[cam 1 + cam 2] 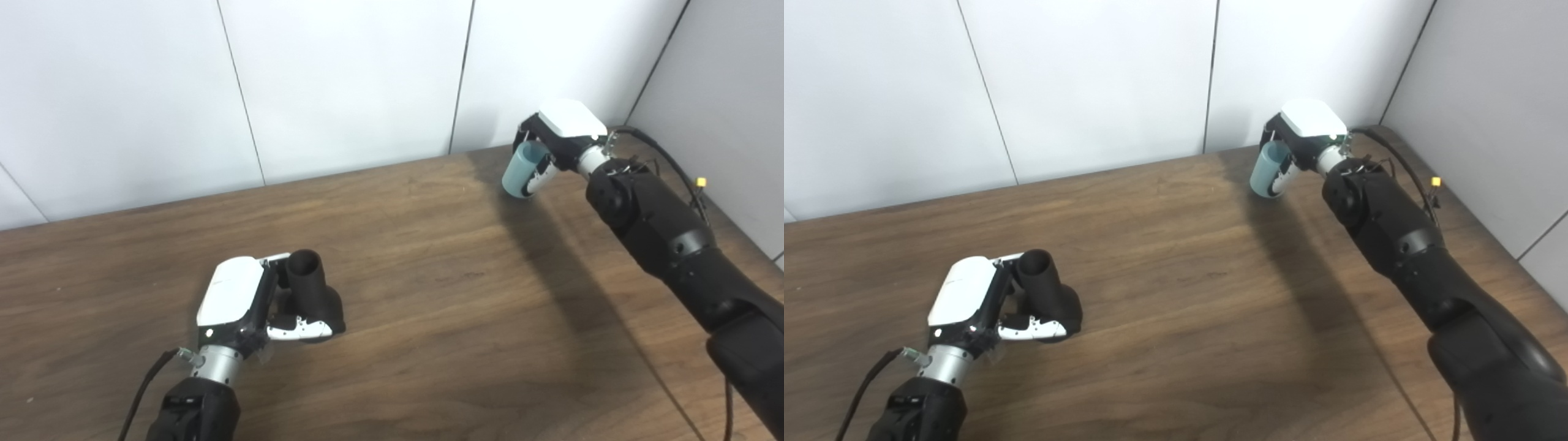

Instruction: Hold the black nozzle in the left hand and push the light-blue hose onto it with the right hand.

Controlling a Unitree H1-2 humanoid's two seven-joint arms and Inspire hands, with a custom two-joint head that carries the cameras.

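left robot hand (245, 300) clamps the black nozzle (309, 285) near the desk (429, 275) front-left; right robot hand (560, 138) grips the light-blue hose (520, 170) by the back-right corner. both grasped, well apart; joining remains.

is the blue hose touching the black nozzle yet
Apart. The left eye view shows a wide stretch of bare table between the light-blue hose, held in the right robot hand at the far corner, and the black nozzle in the left robot hand.

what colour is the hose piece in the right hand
Light blue. The hose in the right hand shows best in the left eye view.
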